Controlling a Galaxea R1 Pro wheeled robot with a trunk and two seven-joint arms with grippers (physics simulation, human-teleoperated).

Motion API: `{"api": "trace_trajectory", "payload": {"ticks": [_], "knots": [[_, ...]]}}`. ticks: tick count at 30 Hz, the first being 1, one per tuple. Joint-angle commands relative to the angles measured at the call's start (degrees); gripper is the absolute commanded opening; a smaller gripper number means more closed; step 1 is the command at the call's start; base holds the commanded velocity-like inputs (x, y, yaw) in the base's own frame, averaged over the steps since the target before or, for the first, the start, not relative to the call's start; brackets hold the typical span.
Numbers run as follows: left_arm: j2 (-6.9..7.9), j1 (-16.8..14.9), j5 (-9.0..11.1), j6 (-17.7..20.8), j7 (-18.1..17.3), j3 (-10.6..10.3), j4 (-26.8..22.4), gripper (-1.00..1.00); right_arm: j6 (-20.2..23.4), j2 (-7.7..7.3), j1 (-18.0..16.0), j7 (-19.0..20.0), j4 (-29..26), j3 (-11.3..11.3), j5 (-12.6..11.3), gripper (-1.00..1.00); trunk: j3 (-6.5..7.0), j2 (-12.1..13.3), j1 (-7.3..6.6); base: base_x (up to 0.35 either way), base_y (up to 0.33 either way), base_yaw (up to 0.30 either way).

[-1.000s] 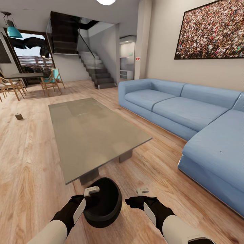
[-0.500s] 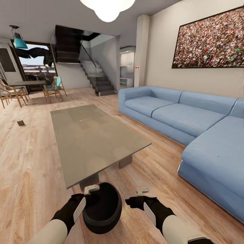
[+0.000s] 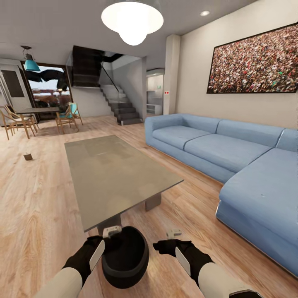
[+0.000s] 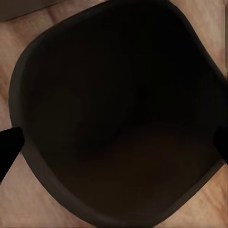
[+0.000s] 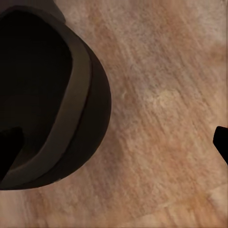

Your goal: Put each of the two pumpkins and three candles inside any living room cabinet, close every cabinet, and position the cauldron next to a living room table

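Both sets of jaws stand spread as far as I can judge: on my left gripper (image 3: pixel 108 236) the two dark fingertips (image 4: pixel 8 147) sit at opposite edges of the left wrist view with the hollow of the round black cauldron (image 3: pixel 125 256) between them, and on my right gripper (image 3: pixel 169 240) the tips sit just as wide apart in the right wrist view, with the cauldron's rim and side and light wood plank floor (image 5: pixel 156 114) between them and nothing pinched. From the head view, my left gripper hangs over the cauldron's far-left rim, though I cannot tell whether it touches. My right gripper hovers just beside the cauldron's right side, apart from it. The cauldron (image 5: pixel 52 109) sits upright on the floor, its mouth open upward, just in front of the near end of the long, low grey-topped coffee table (image 3: pixel 116 174). A blue corner sofa (image 3: pixel 231 165) runs along the right wall. Far off on the left, a small dark object (image 3: pixel 27 156) rests on the floor; I cannot make out what it is.
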Motion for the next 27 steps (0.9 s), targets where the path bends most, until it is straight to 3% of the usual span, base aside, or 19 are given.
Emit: {"api": "trace_trajectory", "payload": {"ticks": [1,27], "knots": [[-0.05,0.0,0.4,0.4,0.1,0.3,-0.1,1.0,0.3,0.0,0.0,0.0,-0.1,0.2,-0.4,1.0,0.17,0.0,-0.04,-0.01,0.0,0.0],[0.0,0.0,0.5,0.5,0.1,0.4,-0.2,1.0,0.2,0.0,0.0,0.0,-0.1,0.2,-0.4,1.0,5.93,0.3,-0.71,-0.089,0.0,0.0]]}}
